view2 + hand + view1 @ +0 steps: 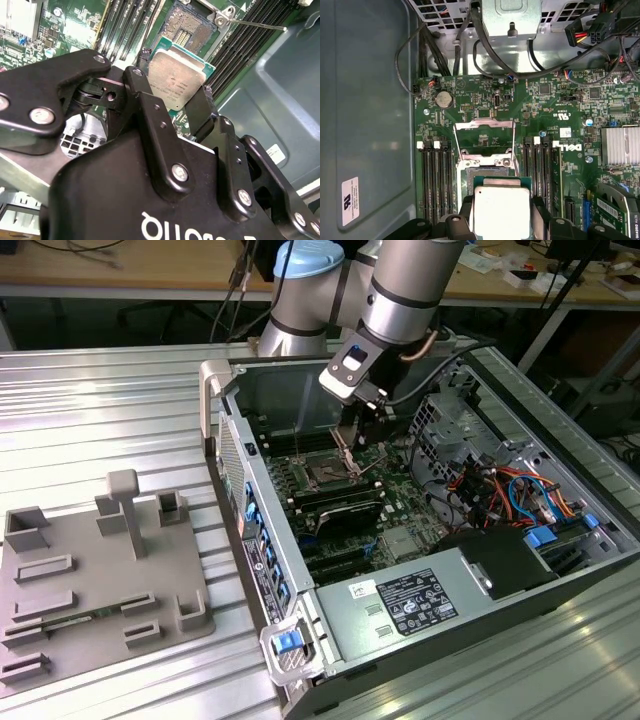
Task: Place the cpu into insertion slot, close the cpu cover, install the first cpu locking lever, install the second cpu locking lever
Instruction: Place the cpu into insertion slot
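cpu point(176, 80) is pinched flat between the gripper's point(172, 89) closed fingers point(145, 110), hovering over the motherboard's point(555, 105) bare socket point(187, 27). The cpu cover point(485, 142) stands raised, with a locking lever point(255, 23) swung out.

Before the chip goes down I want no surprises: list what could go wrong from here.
The square silvery-topped cpu, gripped by its edges in the black fingers, hangs by the bare grey socket; landing skewed could damage its contacts.
The thin silvery cpu cover frame stands raised nearby; the fingers might clip it.
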